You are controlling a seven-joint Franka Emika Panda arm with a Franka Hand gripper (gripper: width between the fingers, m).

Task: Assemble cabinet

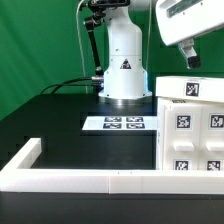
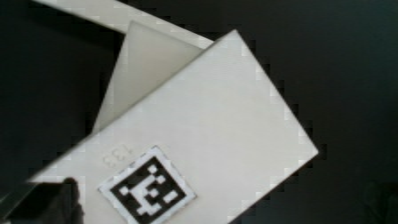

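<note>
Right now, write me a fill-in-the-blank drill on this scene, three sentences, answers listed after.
1. The table surface is colored ____.
2. The marker board lies in front of the robot's ____ base.
3. In the exterior view, the cabinet parts stand on the view's ____ side, below the end effector.

Answers: black; white; right

White cabinet [image 1: 192,128] parts, matte and tagged

Gathered on the black table at the exterior view's right, forming an upright box, black-and-white square tags facing front; seen close from the wrist as angled white panels [image 2: 205,120] bearing one tag
</note>
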